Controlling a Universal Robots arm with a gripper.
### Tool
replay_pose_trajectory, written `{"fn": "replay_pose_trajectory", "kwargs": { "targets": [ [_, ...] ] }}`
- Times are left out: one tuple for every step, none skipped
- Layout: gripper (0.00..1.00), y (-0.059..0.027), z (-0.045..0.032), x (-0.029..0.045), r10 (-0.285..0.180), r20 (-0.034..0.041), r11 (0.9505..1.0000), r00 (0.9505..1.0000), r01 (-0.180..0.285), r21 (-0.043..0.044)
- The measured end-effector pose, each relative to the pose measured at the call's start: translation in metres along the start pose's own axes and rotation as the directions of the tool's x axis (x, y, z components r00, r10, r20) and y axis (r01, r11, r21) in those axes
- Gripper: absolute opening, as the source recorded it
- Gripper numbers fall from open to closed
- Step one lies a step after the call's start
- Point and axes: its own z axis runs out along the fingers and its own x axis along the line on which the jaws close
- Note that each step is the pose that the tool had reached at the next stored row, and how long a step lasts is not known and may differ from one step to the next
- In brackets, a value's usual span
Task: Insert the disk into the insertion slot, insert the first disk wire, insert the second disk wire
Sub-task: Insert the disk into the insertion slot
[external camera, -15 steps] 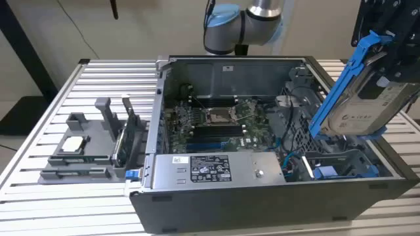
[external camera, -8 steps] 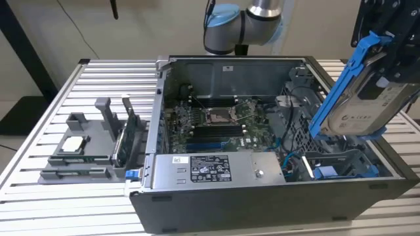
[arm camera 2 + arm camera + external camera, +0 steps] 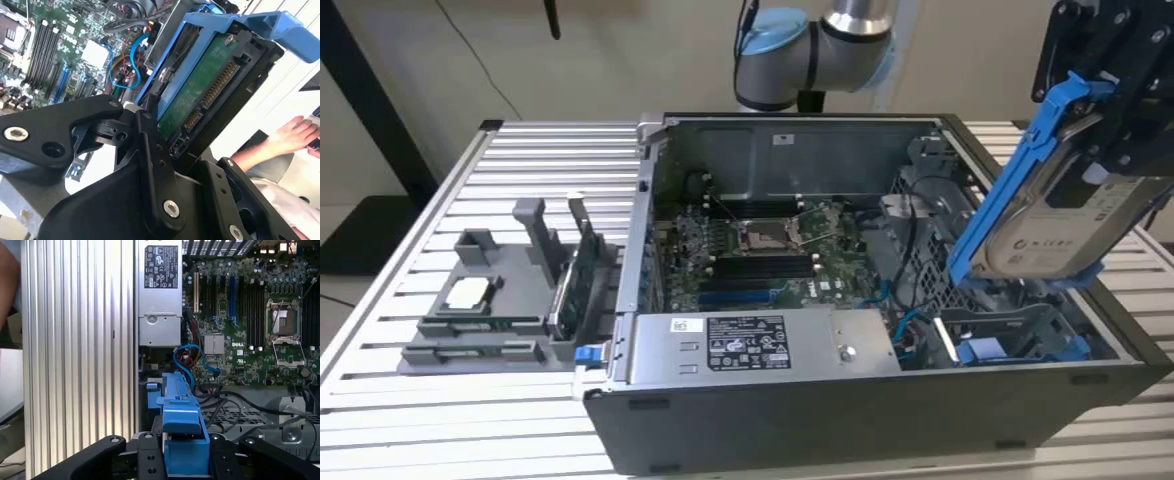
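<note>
Robotics lab bench: ribbed aluminium table [image 3: 520, 160], opened computer case [image 3: 854, 425] (motherboard [image 3: 774, 250] exposed), robot arm [image 3: 814, 40].

Open computer case [image 3: 854, 420] lying on slatted metal tabletop [image 3: 534, 160]. Green motherboard [image 3: 767, 255] flat inside; bare processor socket [image 3: 761, 236] mid-board, black memory slots [image 3: 747, 270] beside it. Grey labelled power-supply box [image 3: 761, 345] along case's front wall in exterior view. Blue cable [image 3: 192, 357] looped beside board. Grey parts holder [image 3: 494, 320] just beside case, exterior view's left.
</note>
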Motion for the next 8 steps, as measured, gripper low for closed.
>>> {"fn": "replay_pose_trajectory", "kwargs": {
  "targets": [
    [0.33, -0.0003, 0.0008, 0.0, 0.0, 0.0, 1.0, 1.0, 0.0, 0.0],
    [0.33, -0.0006, 0.0017, 0.0, 0.0, 0.0, 1.0, 1.0, 0.0, 0.0],
    [0.33, -0.0009, 0.0026, 0.0001, 0.0, 0.0, 1.0, 1.0, 0.0, 0.0],
    [0.33, -0.0012, 0.0035, 0.0001, 0.0, 0.0, 1.0, 1.0, 0.0, 0.0],
    [0.33, -0.0017, 0.0044, 0.0001, 0.0, 0.0, 1.0, 1.0, 0.0, 0.0],
    [0.33, -0.0022, 0.0055, 0.0001, 0.0, 0.0001, 1.0, 1.0, 0.0, 0.0],
    [0.33, -0.0027, 0.0064, 0.0001, 0.0, 0.0001, 1.0, 1.0, 0.0, 0.0],
    [0.33, -0.0036, 0.0074, 0.0001, 0.0, 0.0, 1.0, 1.0, 0.0, 0.0]
  ]
}}
